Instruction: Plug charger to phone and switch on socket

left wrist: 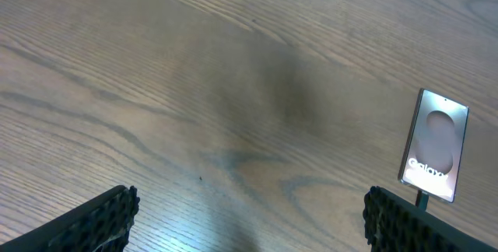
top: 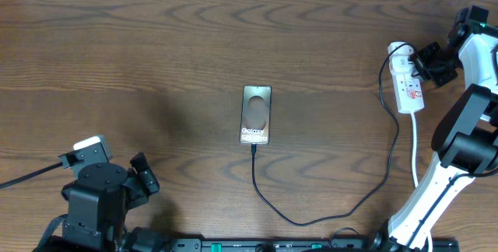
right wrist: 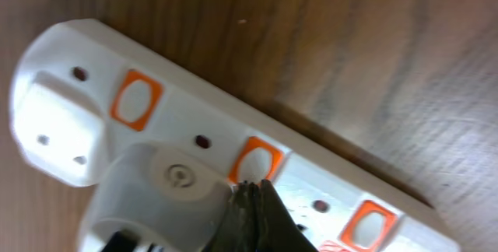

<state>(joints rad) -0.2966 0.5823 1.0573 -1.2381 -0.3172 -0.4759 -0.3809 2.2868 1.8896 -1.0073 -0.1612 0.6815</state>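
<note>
This looks like a robotics lab bench: a brown wood-grain tabletop (top: 156, 50) with a black robot arm (top: 97, 194) at its near left and a white robot arm (top: 459, 143) at its right.

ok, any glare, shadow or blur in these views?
Overhead: sharp, even light, faint shadow on the table left of the phone. Left wrist: same dark patch, pale glare at the bottom edge. Right wrist: very close, socket soft, right gripper blurred.
</note>
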